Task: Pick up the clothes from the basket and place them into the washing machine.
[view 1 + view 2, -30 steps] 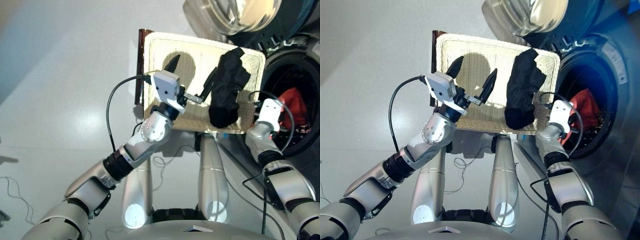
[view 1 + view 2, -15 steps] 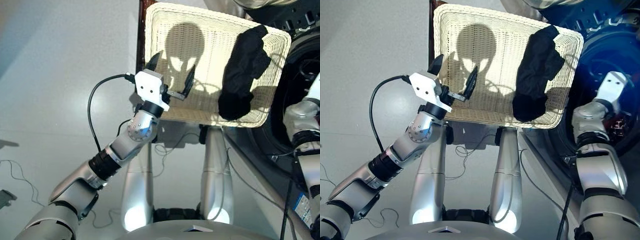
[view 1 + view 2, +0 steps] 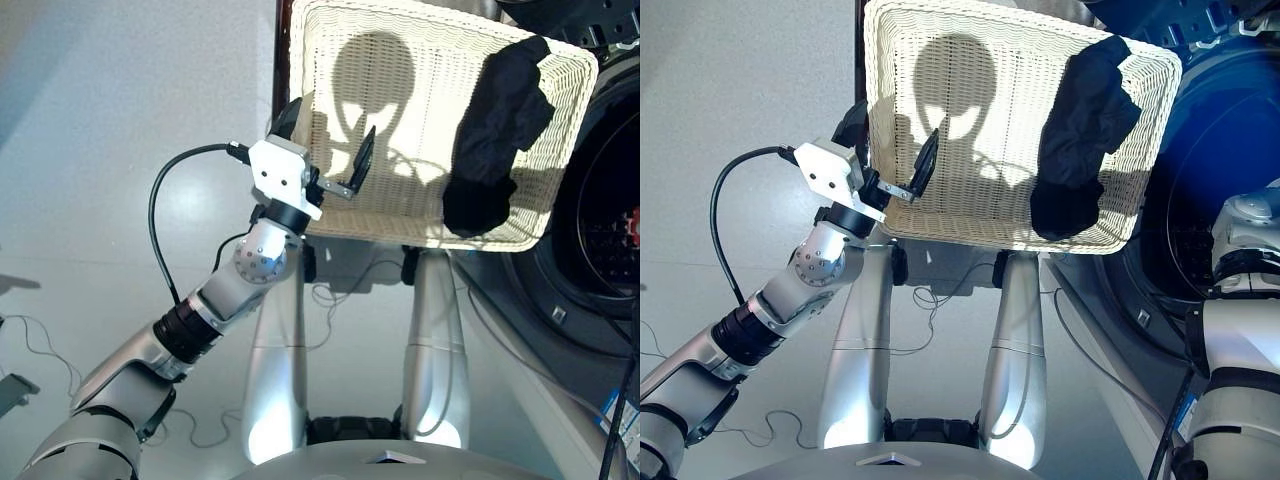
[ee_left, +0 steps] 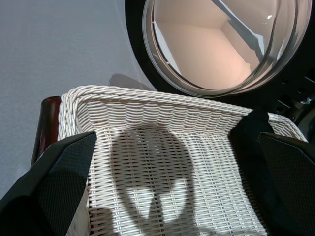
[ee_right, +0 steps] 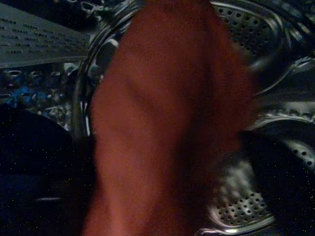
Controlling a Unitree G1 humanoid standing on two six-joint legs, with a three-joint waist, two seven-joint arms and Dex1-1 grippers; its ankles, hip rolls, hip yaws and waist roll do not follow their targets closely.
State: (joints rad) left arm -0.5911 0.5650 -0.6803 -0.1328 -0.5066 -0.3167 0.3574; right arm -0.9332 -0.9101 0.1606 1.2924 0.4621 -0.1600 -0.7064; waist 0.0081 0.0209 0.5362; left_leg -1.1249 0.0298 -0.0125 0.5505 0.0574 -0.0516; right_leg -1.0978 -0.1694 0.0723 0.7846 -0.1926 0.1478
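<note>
The basket [image 3: 400,120] is the landmark. The black cloth [image 3: 495,135] lies inside it along its side nearest the washer [image 3: 600,250]. The left gripper [image 3: 325,150] hovers over the basket's opposite side, fingers spread and empty. In the right wrist view the red cloth [image 5: 162,118] hangs before the steel drum [image 5: 241,196], inside the washer; whether the right gripper grasps it cannot be told. The washer's glass door [image 4: 216,44] stands beyond the basket's far rim.

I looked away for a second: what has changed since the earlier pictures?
The right arm has reached further into the washing machine, to the red cloth in the drum. The left gripper, open and empty, drew back to the basket's near left edge. The black cloth lies unmoved.
</note>
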